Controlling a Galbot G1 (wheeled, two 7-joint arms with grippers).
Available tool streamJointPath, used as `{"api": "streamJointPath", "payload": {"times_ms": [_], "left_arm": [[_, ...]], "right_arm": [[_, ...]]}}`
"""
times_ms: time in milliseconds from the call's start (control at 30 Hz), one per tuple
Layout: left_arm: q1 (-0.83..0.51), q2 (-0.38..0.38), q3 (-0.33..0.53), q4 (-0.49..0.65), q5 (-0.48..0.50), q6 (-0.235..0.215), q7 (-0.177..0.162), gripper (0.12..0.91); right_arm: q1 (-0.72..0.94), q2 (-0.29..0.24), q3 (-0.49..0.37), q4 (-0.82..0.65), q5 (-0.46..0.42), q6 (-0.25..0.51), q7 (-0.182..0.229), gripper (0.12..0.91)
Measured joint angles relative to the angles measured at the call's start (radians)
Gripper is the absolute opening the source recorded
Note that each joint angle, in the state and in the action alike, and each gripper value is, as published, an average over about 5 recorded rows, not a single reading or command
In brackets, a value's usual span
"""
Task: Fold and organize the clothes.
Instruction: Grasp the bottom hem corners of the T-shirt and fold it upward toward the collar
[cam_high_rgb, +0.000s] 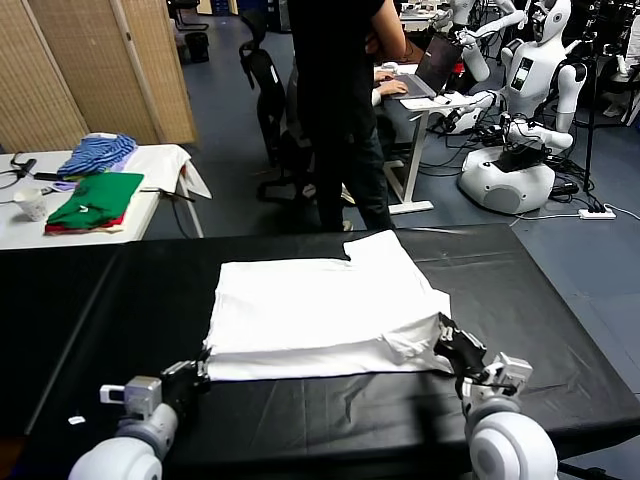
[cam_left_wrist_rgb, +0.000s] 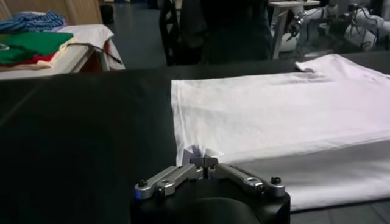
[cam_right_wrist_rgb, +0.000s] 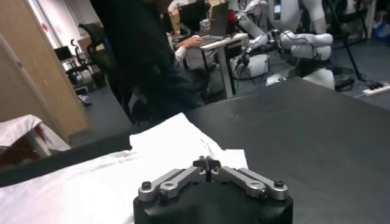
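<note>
The white T-shirt (cam_high_rgb: 320, 305) lies flat on the black table (cam_high_rgb: 110, 300) with its plain side up. A lower layer shows along its near edge and one sleeve points to the far right. My left gripper (cam_high_rgb: 203, 372) is at the shirt's near left corner, shut on a puckered bit of the cloth (cam_left_wrist_rgb: 196, 146). In the left wrist view, the left gripper (cam_left_wrist_rgb: 203, 161) has its tips pressed together on that fabric. My right gripper (cam_high_rgb: 447, 340) is at the near right corner, where the shirt bunches up. In the right wrist view, the right gripper (cam_right_wrist_rgb: 206, 161) is shut at the shirt's edge (cam_right_wrist_rgb: 183, 143).
A side table (cam_high_rgb: 160, 160) at the far left holds a folded green garment (cam_high_rgb: 97, 198), a blue striped garment (cam_high_rgb: 97, 153) and a cup (cam_high_rgb: 32, 204). A person in black (cam_high_rgb: 340, 110) stands just behind the table. Another robot (cam_high_rgb: 520, 120) is at the far right.
</note>
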Motion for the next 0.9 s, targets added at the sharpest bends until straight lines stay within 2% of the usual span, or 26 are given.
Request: {"api": "streamJointPath", "payload": {"times_ms": [767, 833, 900], "left_arm": [[-0.029, -0.015, 0.01, 0.016, -0.005, 0.016, -0.013, 0.146], [-0.031, -0.015, 0.01, 0.016, -0.005, 0.016, -0.014, 0.146], [-0.033, -0.015, 0.01, 0.016, -0.005, 0.015, -0.015, 0.146]], "right_arm": [[0.053, -0.007, -0.034, -0.071, -0.018, 0.024, -0.028, 0.141], [0.055, -0.006, -0.035, -0.075, -0.019, 0.025, -0.03, 0.148], [0.057, -0.005, -0.037, -0.079, -0.022, 0.025, -0.031, 0.201]]}}
